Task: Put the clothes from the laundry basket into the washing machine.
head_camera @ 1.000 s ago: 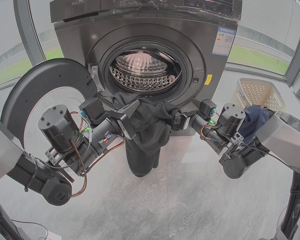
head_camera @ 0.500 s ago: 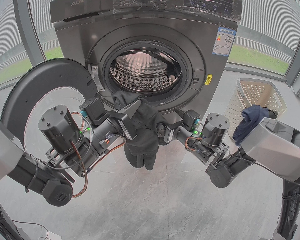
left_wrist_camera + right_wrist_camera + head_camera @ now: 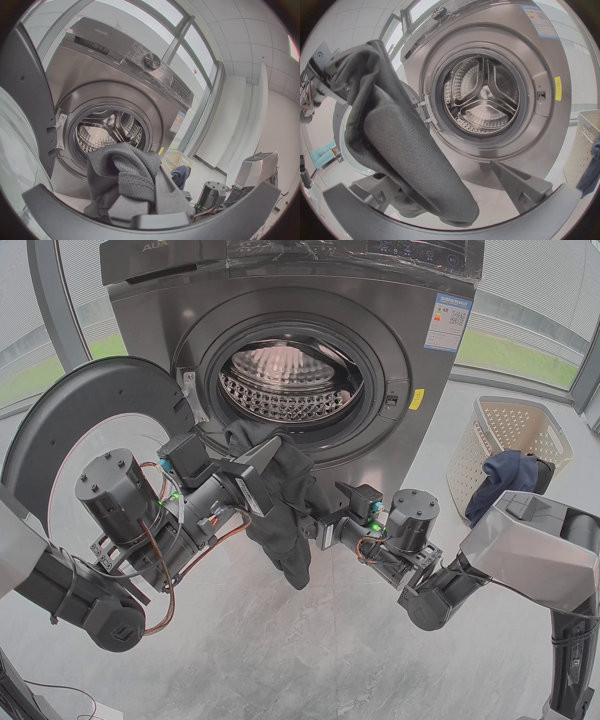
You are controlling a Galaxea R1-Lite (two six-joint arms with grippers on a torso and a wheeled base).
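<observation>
While the left gripper (image 3: 270,455) sits just in front of the washing machine (image 3: 156,321), you have it pinched tight on the dark grey garment (image 3: 284,490). The left wrist view shows the cloth bunched up between its fingers (image 3: 156,220). The garment's top is level with the lower rim of the round opening, and the rest hangs down toward the floor (image 3: 281,640) without reaching it. You can't tell whether the cloth touches the rim. None of it is inside the drum (image 3: 287,380) yet. The door (image 3: 81,409) is swung fully open on the machine's left side, behind your left arm. Your right gripper (image 3: 306,529) is lower, just beside the hanging tail of the garment on its right side. Its fingers (image 3: 518,184) are spread wide and not clamped on anything, and in the right wrist view the tail dangles between them. You can't tell whether it brushes the other finger. The laundry basket (image 3: 519,421) stands on the floor to the right of the machine, well apart from both grippers. A blue garment (image 3: 503,474) is draped over its near rim, half hanging outside.
</observation>
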